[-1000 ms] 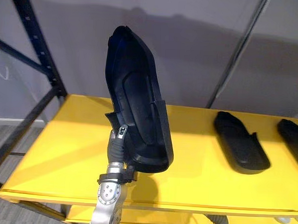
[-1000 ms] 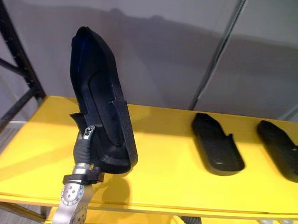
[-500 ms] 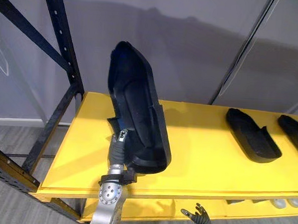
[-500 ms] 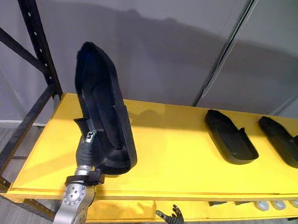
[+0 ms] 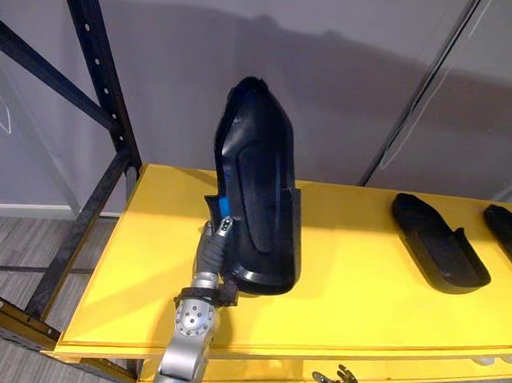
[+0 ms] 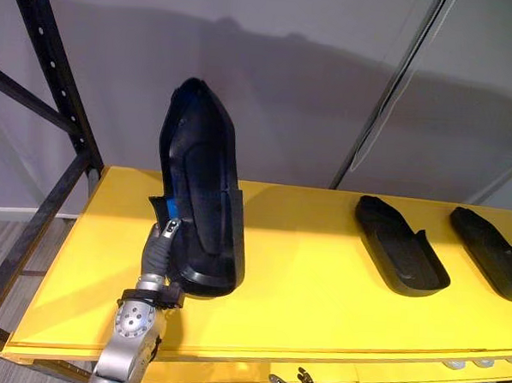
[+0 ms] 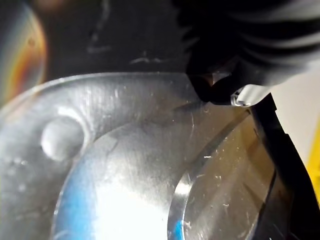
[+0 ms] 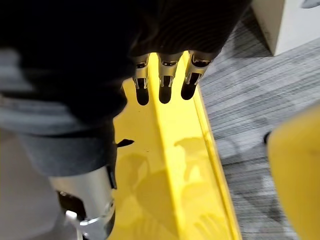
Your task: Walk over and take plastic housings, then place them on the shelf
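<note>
Your left hand (image 5: pixel 210 251) is clasping the housing (image 5: pixel 260 200) upright above its fingers (image 5: pixel 223 228), likely clearing the shelf (image 5: pixel 362 300) (right hand (image 8: pixel 164 69) dangling slack).

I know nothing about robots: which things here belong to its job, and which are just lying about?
Job:
- held housing, upright in the left robot hand
- shelved housing
- second shelved housing
- yellow shelf

Lying about:
- rack post
- grey floor
- right robot hand, idle and open by the shelf edge
</note>
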Controlling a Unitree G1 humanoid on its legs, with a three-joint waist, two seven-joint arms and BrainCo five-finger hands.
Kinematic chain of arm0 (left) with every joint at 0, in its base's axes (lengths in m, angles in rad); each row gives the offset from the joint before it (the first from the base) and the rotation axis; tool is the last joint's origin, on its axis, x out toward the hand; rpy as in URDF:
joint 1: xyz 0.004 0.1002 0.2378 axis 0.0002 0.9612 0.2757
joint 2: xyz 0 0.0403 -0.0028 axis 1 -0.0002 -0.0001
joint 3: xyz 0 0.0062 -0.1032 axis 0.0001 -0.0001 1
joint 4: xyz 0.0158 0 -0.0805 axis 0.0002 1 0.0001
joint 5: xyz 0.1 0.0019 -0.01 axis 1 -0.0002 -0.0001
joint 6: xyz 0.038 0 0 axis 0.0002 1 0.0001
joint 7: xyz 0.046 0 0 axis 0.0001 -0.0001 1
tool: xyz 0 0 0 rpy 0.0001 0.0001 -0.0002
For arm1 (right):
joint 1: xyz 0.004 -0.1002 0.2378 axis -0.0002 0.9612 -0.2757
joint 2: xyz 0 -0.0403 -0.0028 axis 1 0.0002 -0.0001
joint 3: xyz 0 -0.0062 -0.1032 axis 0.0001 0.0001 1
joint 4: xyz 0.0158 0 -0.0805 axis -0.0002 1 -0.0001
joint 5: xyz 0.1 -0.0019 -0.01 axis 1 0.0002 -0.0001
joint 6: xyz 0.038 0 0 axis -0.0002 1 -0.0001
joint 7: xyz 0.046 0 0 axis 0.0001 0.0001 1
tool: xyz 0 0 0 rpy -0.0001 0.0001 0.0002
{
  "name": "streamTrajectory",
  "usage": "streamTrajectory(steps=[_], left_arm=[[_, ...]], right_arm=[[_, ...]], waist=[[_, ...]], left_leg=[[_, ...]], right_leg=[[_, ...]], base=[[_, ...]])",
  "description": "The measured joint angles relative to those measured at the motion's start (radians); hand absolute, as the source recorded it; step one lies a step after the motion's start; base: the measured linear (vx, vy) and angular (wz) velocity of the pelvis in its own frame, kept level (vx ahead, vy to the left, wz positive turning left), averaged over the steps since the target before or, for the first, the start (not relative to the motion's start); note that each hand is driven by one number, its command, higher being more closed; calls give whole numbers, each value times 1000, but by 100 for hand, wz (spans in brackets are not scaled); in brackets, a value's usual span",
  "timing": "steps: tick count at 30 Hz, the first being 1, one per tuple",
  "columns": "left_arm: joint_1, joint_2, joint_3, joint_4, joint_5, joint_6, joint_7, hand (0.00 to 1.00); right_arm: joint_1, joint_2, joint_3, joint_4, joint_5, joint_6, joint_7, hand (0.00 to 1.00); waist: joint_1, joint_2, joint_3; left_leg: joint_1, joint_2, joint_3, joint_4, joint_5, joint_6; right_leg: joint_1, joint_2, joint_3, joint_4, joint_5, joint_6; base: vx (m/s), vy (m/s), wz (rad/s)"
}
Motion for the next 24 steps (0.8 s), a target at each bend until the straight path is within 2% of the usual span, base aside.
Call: streamTrajectory(steps=[3,9,12,14,15,16,17,24], left_arm=[[-60,31,58,120,2,33,32,100],[-168,75,143,321,1,69,95,100],[-208,80,164,399,9,97,107,100],[-226,80,172,426,15,103,107,100],[-309,115,195,530,24,110,111,100],[-321,124,196,544,24,110,111,100],[-326,128,202,551,24,109,111,0],[-447,140,228,630,34,121,115,0]], right_arm=[[-6,-2,-1,18,-8,0,10,0],[-26,-29,0,50,-9,0,13,0],[-31,-54,-2,54,-9,0,18,0],[-28,-71,-1,58,-16,0,19,0],[5,-87,0,73,-30,1,20,0],[13,-90,0,83,-30,3,20,0],[20,-91,0,86,-30,5,20,0],[9,-95,0,104,-30,8,25,0]], waist=[[-16,4,1],[-33,9,2],[-48,20,8],[-54,20,10],[-65,21,10],[-66,21,10],[-75,21,9],[-82,21,9]], left_leg=[[11,-5,9,-47,34,-4],[21,-30,16,-144,113,-12],[50,-42,1,-218,158,-16],[67,-58,-31,-270,166,-27],[72,-70,-42,-334,167,-29],[73,-69,-42,-334,167,-29],[73,-70,-49,-333,167,-29],[73,-69,-65,-329,194,-19]], right_leg=[[5,2,3,-46,37,-6],[-25,-1,25,-82,52,-1],[-34,1,23,-90,61,-4],[-40,3,27,-93,54,-1],[-56,13,56,-130,54,-1],[-56,14,57,-134,55,-1],[-51,14,57,-140,55,-2],[-49,23,63,-142,86,-10]], base=[[-91,12,-12],[-189,-23,-13],[-203,-8,-2],[-255,45,-13],[-172,61,-34],[-130,60,-34],[7,11,-11],[85,-9,0]])
